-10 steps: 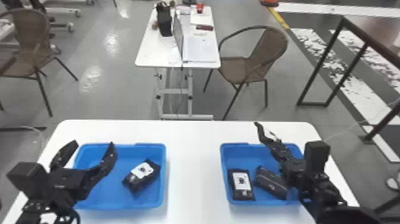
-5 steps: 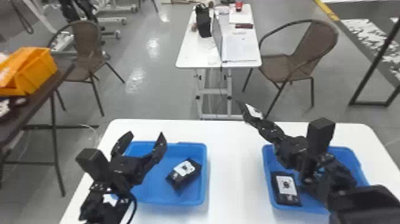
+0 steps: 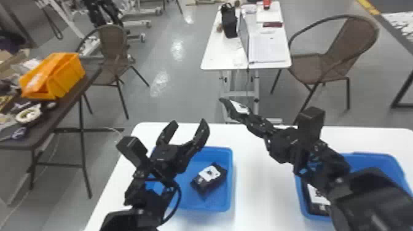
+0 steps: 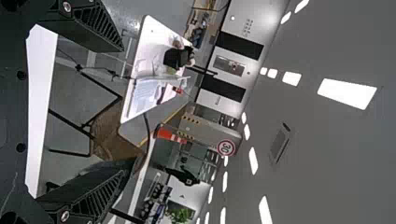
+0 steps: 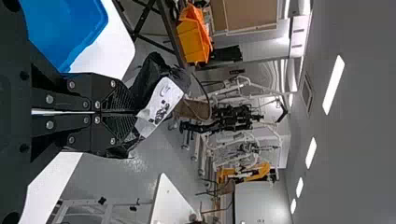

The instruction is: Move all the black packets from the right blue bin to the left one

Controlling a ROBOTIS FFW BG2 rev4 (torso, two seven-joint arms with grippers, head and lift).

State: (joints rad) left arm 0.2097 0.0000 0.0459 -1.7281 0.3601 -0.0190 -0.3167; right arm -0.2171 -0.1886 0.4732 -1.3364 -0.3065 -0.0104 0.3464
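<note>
Above the far edge of the white table point(image 3: 261, 184), as the head view shows it, the right gripper point(image 3: 254, 122) holds a black packet point(image 3: 239, 107) between its closed fingers. The held packet sticks out past the fingertips, tilted, with its white label showing, and in the head view it appears beyond the two blue bins. Seen from the right wrist, the two fingers meet along their length and pinch one end of the packet, which looks crumpled and soft there.

At the left blue bin point(image 3: 231, 184), the left gripper point(image 3: 188, 123) is wide open, with nothing between its fingers. Its wrist view agrees (the fingers stand well apart, with the far desk point(image 4: 156, 51) beyond them). Within that bin lies a second packet point(image 3: 209, 176), set at a slant, label up, near the side toward the right bin.

Over the right blue bin point(image 3: 373, 157) stretches the right arm, covering much of it. Another packet point(image 3: 318, 196) lies inside by the bin's left side, partly hidden under the arm, its label facing up too. Off to the left, an orange bin point(image 3: 66, 76) sits on a dark table point(image 3: 58, 112).
</note>
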